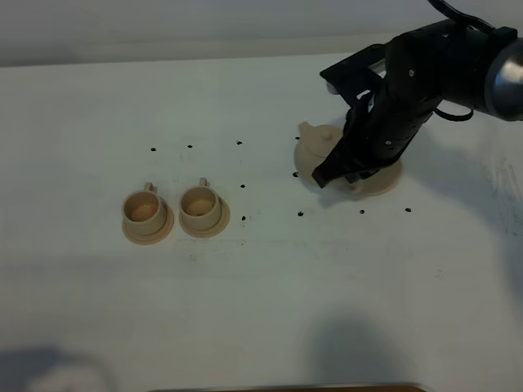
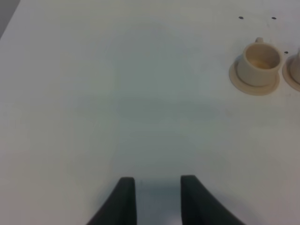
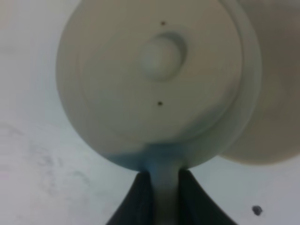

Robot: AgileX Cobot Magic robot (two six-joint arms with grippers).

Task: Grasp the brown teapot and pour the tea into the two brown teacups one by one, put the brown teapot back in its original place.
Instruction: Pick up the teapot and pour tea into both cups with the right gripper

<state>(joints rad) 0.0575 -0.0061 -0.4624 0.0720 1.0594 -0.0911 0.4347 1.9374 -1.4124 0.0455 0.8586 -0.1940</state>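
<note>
The brown teapot (image 1: 314, 153) sits at centre right, spout toward the far left, its knobbed lid (image 3: 161, 55) filling the right wrist view. My right gripper (image 1: 341, 173) (image 3: 164, 177) is shut on its loop handle. The wide saucer disc (image 1: 384, 183) (image 3: 276, 93) lies just right of the pot, partly under it and my arm. I cannot tell whether the pot touches it. The two brown teacups (image 1: 145, 210) (image 1: 199, 204) stand upright on their saucers at left, side by side. My left gripper (image 2: 158, 180) hovers over bare table, fingers a small gap apart, nothing between them; one cup (image 2: 259, 63) is ahead of it.
The white table (image 1: 261, 310) carries small black dots around the middle. The bulky right arm (image 1: 433, 65) reaches in from the far right. A dark strip runs along the near edge.
</note>
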